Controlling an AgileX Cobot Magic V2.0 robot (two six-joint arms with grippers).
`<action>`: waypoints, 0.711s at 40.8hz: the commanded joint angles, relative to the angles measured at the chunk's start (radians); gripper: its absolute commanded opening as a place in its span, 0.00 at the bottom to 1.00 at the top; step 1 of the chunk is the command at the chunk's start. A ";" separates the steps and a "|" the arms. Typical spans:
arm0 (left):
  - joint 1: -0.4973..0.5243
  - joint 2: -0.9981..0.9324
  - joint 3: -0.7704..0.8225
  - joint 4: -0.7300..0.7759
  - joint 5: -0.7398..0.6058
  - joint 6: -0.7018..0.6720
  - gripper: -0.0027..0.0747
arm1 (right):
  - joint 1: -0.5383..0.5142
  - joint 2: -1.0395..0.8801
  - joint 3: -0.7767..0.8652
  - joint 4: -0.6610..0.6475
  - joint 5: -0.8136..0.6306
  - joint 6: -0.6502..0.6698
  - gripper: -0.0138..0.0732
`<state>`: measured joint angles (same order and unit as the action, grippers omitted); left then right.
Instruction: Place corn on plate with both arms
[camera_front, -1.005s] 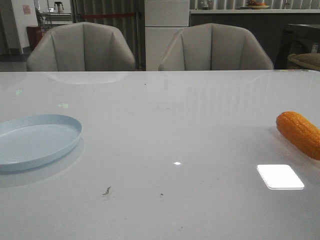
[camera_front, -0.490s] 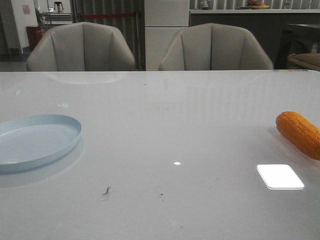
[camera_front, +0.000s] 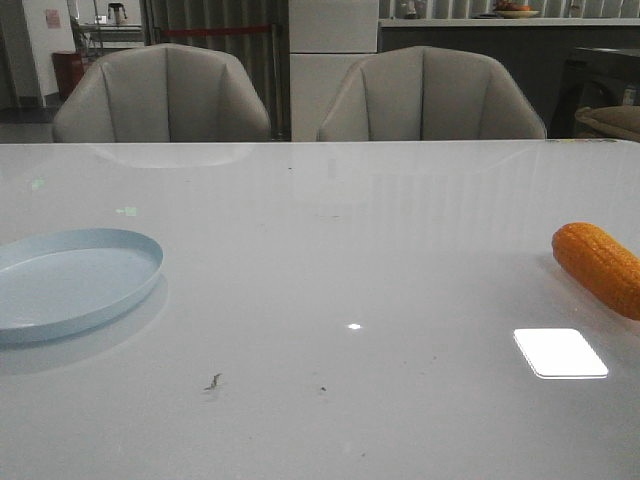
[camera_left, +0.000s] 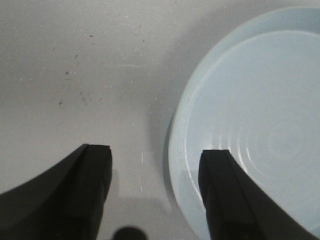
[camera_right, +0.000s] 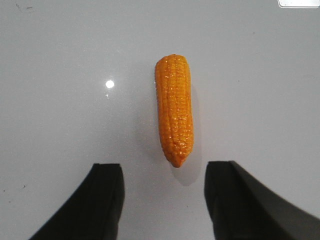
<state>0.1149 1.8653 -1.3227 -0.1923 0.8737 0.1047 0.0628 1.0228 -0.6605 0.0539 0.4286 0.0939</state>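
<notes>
The orange corn (camera_front: 600, 265) lies on the white table at the far right, partly cut by the front view's edge. In the right wrist view the corn (camera_right: 174, 109) lies lengthwise just beyond my open right gripper (camera_right: 164, 167), its tapered tip close to the gap between the fingers, untouched. The pale blue plate (camera_front: 75, 280) sits empty at the far left. My left gripper (camera_left: 155, 150) hangs open over the plate (camera_left: 250, 130) rim, one finger over the table, the other over the plate. Neither gripper shows in the front view.
Two grey chairs (camera_front: 165, 95) stand behind the table's far edge. A bright rectangular light reflection (camera_front: 560, 353) lies on the tabletop near the corn. A few small dark specks (camera_front: 213, 382) mark the front middle of the table.
</notes>
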 joint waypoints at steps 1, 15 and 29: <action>-0.006 0.022 -0.077 -0.022 0.002 0.005 0.61 | -0.002 -0.010 -0.032 0.009 -0.065 -0.009 0.70; -0.006 0.132 -0.093 -0.044 -0.011 0.005 0.61 | -0.002 -0.010 -0.032 0.010 -0.066 -0.009 0.70; -0.010 0.152 -0.093 -0.087 0.005 0.005 0.18 | -0.002 -0.010 -0.032 0.010 -0.066 -0.009 0.70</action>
<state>0.1143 2.0428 -1.4020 -0.2500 0.8749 0.1086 0.0628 1.0228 -0.6605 0.0632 0.4286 0.0917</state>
